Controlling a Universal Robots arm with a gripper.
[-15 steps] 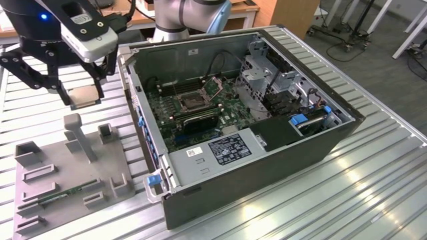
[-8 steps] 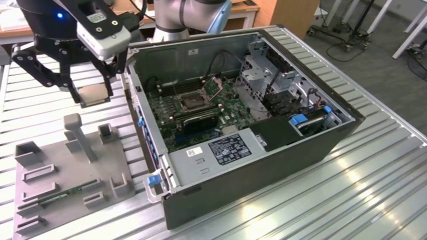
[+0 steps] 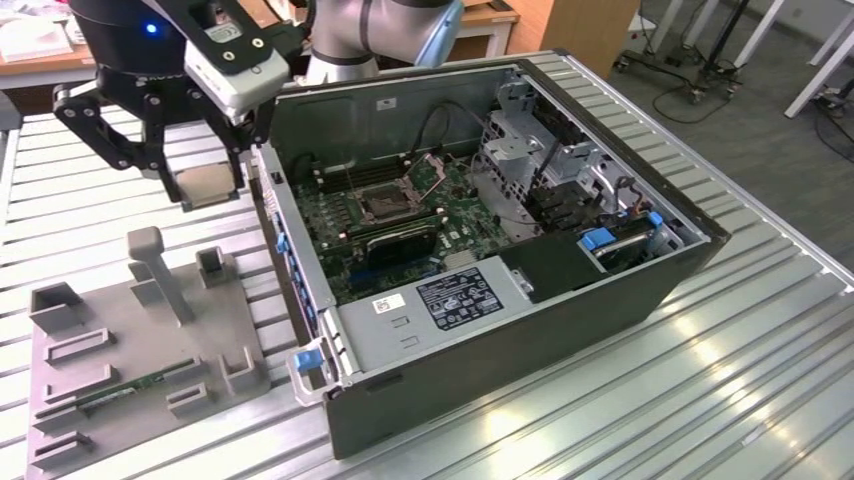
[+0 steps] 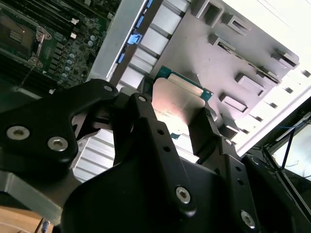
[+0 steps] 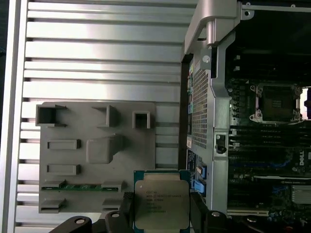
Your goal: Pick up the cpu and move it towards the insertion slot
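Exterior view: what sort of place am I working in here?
Probably a robotics lab or test workshop. An open computer case lies on a slatted aluminium table beside a grey fixture plate. The gripper holds the cpu, and a wheeled stand sits on the floor behind.

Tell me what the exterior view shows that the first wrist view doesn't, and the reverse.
Exterior view adds: the arm's body, the case's drive bay and the room's floor. First wrist view adds: the chip's silver top seen face-on, with its green edge. Both share: the gripper shut on the chip, the socket, the grey tray and the memory stick.
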